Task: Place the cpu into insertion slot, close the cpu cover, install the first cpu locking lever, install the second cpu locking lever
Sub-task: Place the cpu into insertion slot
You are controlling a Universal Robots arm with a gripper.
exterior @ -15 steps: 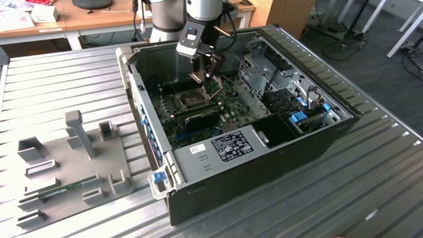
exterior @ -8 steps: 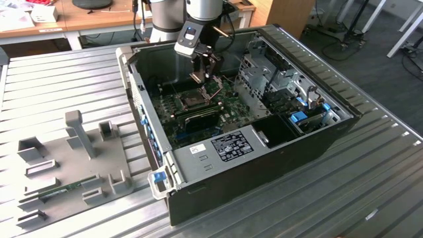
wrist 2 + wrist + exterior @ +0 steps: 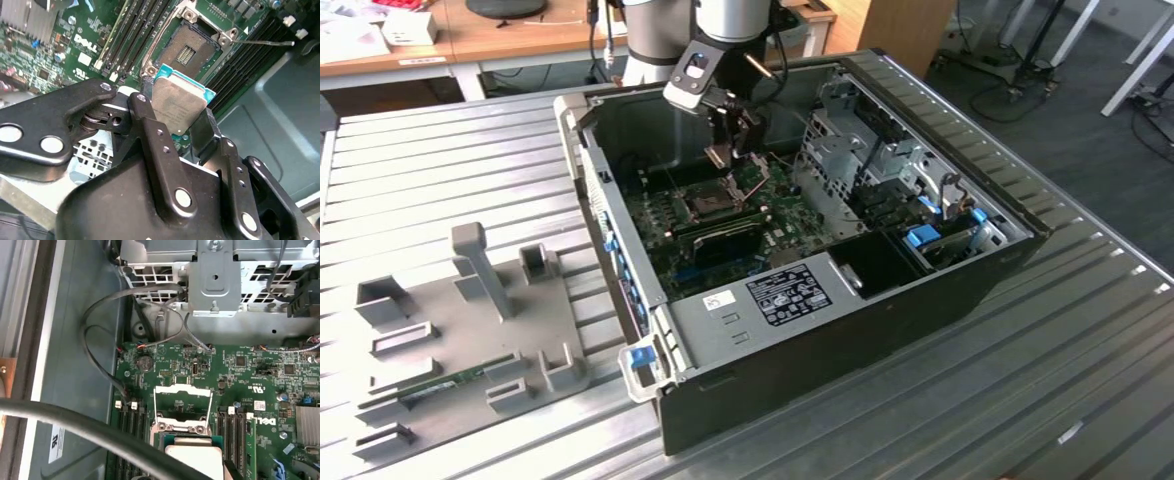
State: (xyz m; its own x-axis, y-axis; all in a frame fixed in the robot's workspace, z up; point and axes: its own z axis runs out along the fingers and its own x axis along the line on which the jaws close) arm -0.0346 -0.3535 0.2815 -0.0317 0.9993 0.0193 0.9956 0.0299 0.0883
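Step one in hand: gripper [image 3: 174, 117] fingers pinch the cpu [image 3: 179, 102] by its edges, tilted, above the bare insertion slot [image 3: 186, 50], with the cpu cover [image 3: 182, 388] raised. Seating calls for levelling the chip and squaring it to the socket.

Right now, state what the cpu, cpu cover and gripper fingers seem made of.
The cpu: dull grey metal lid, matte, on a teal-edged board. The cpu cover: thin bare silvery metal, glinting. The fingers: smooth black, metal or plastic, unclear.
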